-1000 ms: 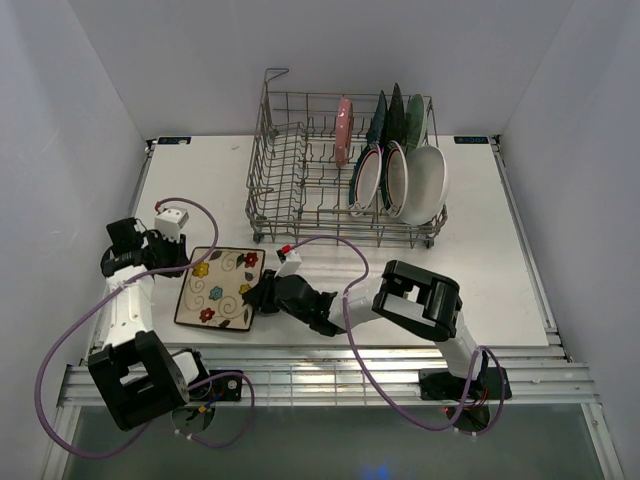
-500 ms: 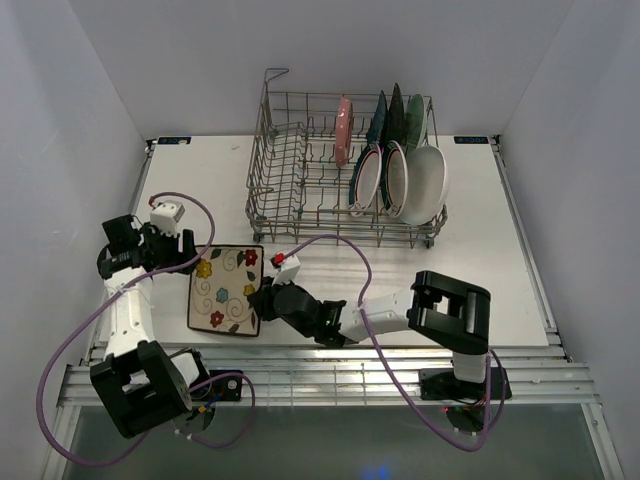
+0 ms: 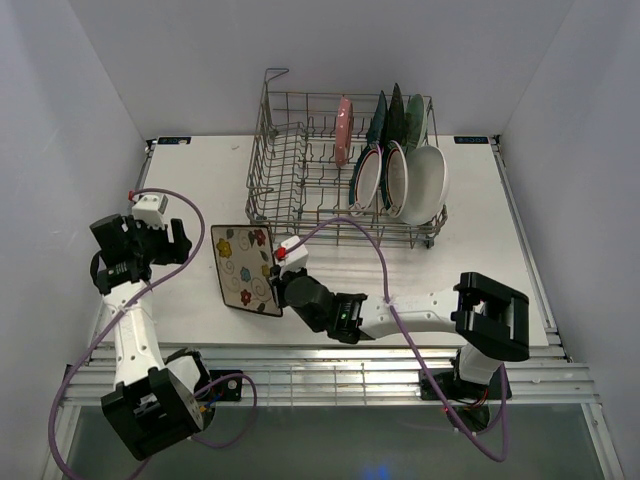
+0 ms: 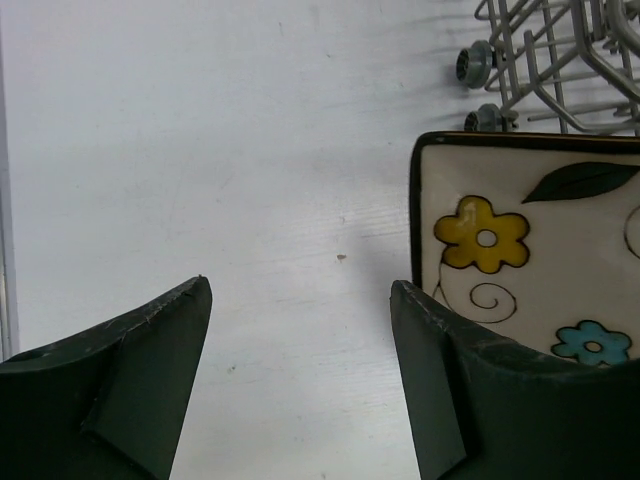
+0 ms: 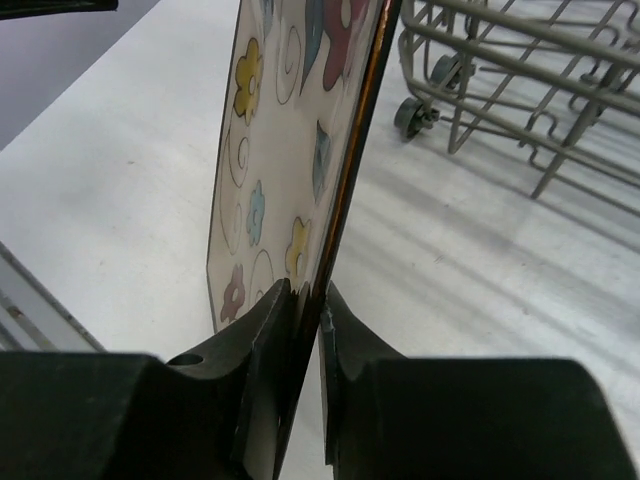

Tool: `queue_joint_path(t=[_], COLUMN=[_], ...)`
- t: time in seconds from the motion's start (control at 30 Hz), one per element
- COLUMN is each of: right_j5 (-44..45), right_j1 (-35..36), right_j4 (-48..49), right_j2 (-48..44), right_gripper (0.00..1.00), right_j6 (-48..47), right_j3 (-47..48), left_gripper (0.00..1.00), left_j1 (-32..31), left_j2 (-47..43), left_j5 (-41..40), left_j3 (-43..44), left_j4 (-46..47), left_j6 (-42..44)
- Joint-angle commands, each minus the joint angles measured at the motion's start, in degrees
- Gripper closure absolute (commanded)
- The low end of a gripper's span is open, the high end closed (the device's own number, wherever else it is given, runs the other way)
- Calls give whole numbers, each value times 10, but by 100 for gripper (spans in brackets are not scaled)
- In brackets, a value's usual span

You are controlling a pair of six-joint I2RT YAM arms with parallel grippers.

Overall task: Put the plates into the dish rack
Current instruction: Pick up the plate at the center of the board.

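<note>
Cream floral square plate (image 3: 245, 270): tilted up on edge just in front of the dish rack's (image 3: 330, 237) left corner. One edge is clamped in the right tool (image 5: 305, 295), a grip plain in the right wrist view. Left tool (image 4: 300, 290): wide apart, empty, over the desk (image 3: 200, 180) farther left of the rack. Only the overhead view shows the other plates (image 3: 400, 170) upright at the rack's right end.

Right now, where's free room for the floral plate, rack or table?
Free: the left half of the dish rack, between its left wall and the pink plate; also the table left of the rack. Crowded: the rack's right end, where upright plates stand packed.
</note>
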Motion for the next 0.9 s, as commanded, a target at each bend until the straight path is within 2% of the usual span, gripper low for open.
queue_joint_path(t=[0.0,0.33,0.5,0.87], right_j5=[54,41,42,47], right_j1=[-1,-1,-1,-1], right_j4=[16,-24,-41,-72], right_j2=[-48,-80,-93,-106], right_gripper=[92,92,92,92], right_j6=[-100,-190,-214,-256], right_j3=[36,111,145,203], left_gripper=[17,17,17,17], left_j1=[9,21,22,30], left_j2=[-23,-34,-45,-43], left_j5=[-11,-22,-67,-61], left_j3=[-4,-34,-49,-47], left_j4=[41,80,121,121], left_j6=[-36,-62,-68,-69])
